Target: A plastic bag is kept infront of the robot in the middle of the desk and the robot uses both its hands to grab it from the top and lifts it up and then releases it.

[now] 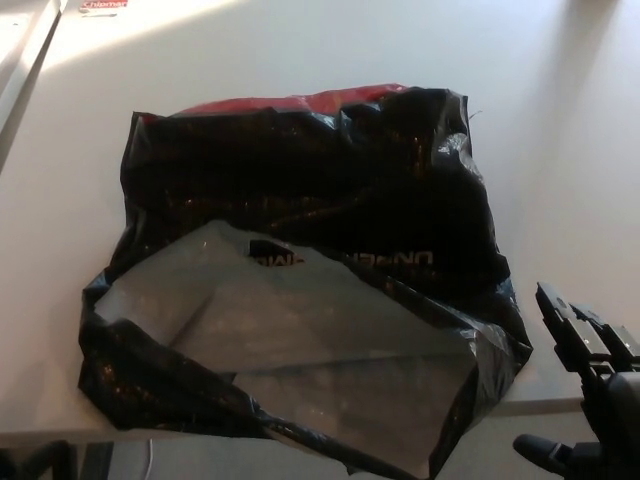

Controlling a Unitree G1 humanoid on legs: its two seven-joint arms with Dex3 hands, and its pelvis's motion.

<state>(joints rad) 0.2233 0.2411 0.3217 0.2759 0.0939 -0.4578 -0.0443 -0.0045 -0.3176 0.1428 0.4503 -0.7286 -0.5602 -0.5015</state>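
Observation:
A large black plastic bag lies crumpled in the middle of the white desk, with a red strip along its far edge and a grey translucent flap folded over its near part. The bag's near edge hangs slightly over the desk's front edge. My right hand shows at the bottom right corner, just right of the bag's near right corner and not touching it. Its two fingers point up and away, and the thumb sits apart below them, with nothing held. My left hand just shows at the bottom left corner.
A red-and-white label lies at the desk's far left corner. The desk's left edge runs diagonally at the upper left. Bare desk surface lies behind and to the right of the bag.

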